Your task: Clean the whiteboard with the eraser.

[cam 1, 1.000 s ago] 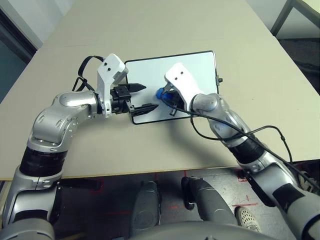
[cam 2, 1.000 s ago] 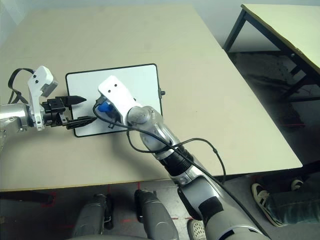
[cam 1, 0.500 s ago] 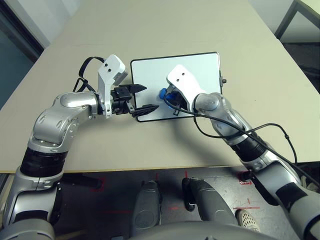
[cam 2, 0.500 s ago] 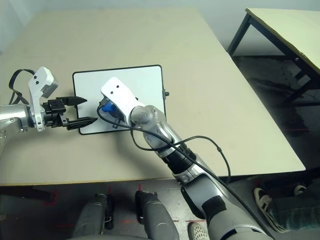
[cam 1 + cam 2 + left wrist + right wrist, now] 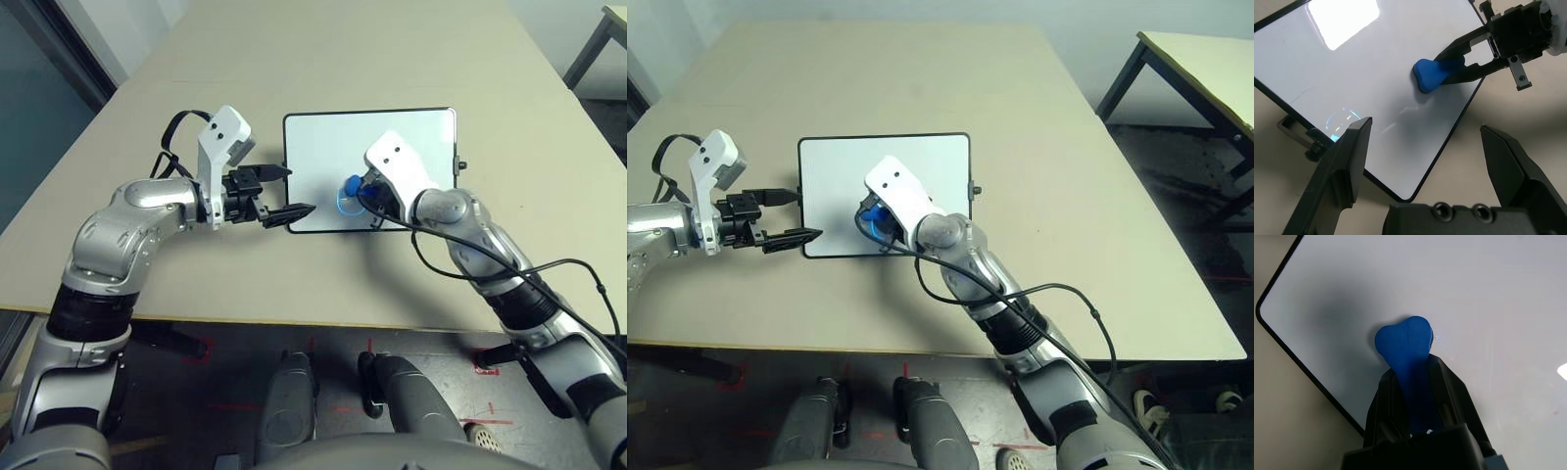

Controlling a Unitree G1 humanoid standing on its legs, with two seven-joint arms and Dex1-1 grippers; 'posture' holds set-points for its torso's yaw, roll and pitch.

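The whiteboard (image 5: 392, 147) is lying flat on the bench (image 5: 294, 59), near its middle. The right gripper (image 5: 1420, 396) is holding the eraser (image 5: 1403, 340) clamped between its fingers, with the blue tip pressing on the board surface close to the board's near edge. The left gripper (image 5: 279, 196) is sitting at the board's left short edge with its fingers spread wide, holding nothing; whether either finger is touching the frame cannot be told. No ink marks are showing on the visible white surface, apart from light reflections. Judgement: the wiping is under way and probably near completion, though the part under the right arm is hidden.
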